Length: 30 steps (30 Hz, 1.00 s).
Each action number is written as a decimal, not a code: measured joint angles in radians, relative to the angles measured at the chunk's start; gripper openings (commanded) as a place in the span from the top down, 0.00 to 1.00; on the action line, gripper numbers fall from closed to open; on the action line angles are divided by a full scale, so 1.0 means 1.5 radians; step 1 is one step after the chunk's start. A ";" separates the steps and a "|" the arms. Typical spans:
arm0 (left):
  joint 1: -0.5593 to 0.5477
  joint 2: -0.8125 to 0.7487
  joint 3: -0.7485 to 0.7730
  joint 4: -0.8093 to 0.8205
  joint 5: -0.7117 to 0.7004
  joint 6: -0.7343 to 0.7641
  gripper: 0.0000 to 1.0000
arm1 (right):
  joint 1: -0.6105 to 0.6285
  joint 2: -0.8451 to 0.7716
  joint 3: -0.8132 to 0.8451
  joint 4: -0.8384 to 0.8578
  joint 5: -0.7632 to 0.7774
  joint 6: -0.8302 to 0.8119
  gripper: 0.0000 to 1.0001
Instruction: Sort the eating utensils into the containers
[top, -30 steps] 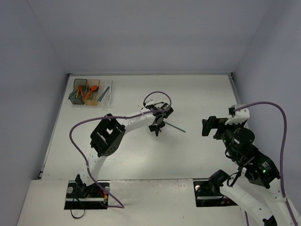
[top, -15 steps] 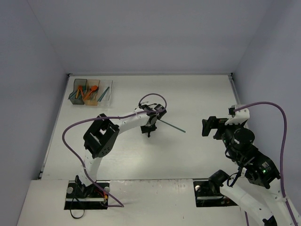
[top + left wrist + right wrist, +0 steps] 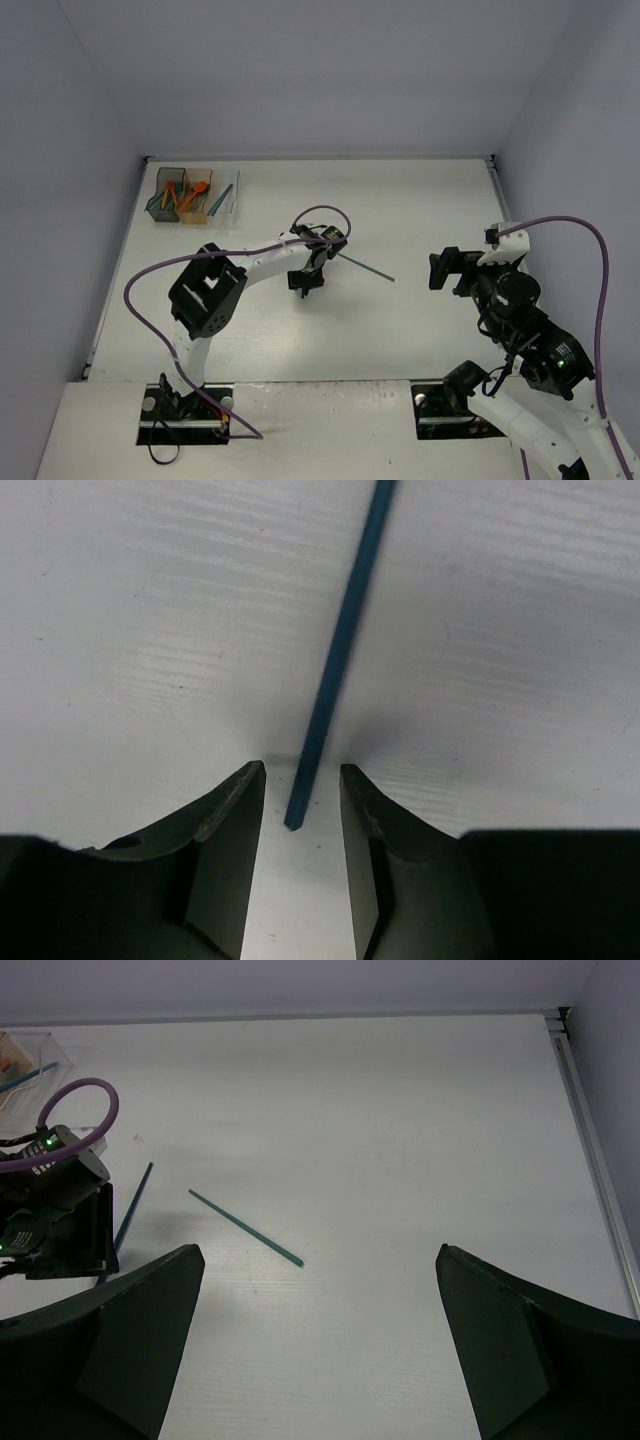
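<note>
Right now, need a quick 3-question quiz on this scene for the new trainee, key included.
1. True or false: the right gripper is holding a stick.
2. Pick one. The near end of the dark blue stick is: A) between the open fingers of the left gripper, B) inside the clear bin, C) pinned under the right arm.
3. In the right wrist view, how many sticks lie on the table?

Key
1. False: its jaws are wide open and empty.
2. A, with a gap showing on each side.
3. Two: the dark blue stick and a teal stick.
</note>
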 measured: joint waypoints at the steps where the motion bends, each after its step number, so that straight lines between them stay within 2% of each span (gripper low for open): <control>1: 0.000 -0.005 -0.004 -0.001 0.000 0.003 0.63 | 0.000 0.000 0.000 0.000 0.000 0.000 0.00; 6: 0.001 -0.017 -0.007 -0.003 0.002 0.009 0.64 | 0.000 0.000 0.000 0.000 0.000 0.000 0.00; 16: 0.003 -0.022 -0.040 0.044 0.033 0.023 0.73 | 0.000 0.000 -0.001 0.000 0.000 0.000 0.00; 19: 0.003 -0.025 -0.046 0.059 0.041 0.032 0.81 | 0.000 0.000 -0.003 0.000 0.000 0.000 0.00; 22: 0.003 -0.025 -0.048 0.071 0.049 0.046 0.99 | 0.000 0.001 -0.005 0.000 0.000 0.000 0.00; 30: 0.004 -0.032 -0.056 0.083 0.052 0.086 1.00 | 0.000 0.005 -0.005 0.000 0.000 0.000 0.00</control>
